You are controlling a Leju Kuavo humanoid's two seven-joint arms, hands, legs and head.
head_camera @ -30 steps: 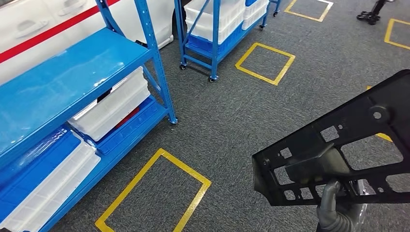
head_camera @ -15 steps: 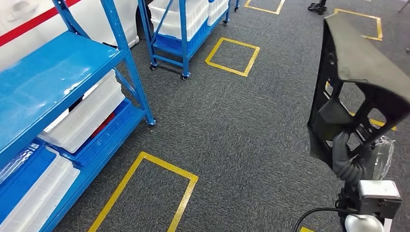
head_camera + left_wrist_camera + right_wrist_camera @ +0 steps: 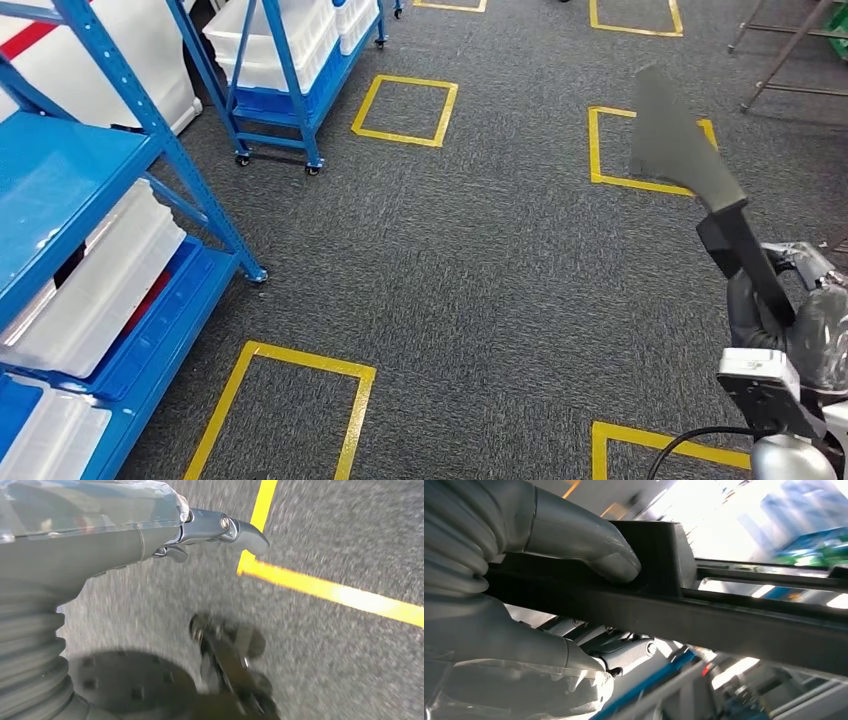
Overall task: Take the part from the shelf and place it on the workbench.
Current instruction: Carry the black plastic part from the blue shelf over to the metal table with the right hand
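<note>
Grey carpet (image 3: 500, 260), right hand (image 3: 524, 595) gripping black part (image 3: 724, 615), thumb on top

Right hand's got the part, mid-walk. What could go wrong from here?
1. Slip: the right hand grips the part at one end only, thumb over a narrow bar, so the long free end may lever it loose.
2. Snag: the part sticks up and forward while the blue shelf and the cart stand near; a swing in a turn might clip something.
3. The part hides some floor ahead in the head view.
</note>
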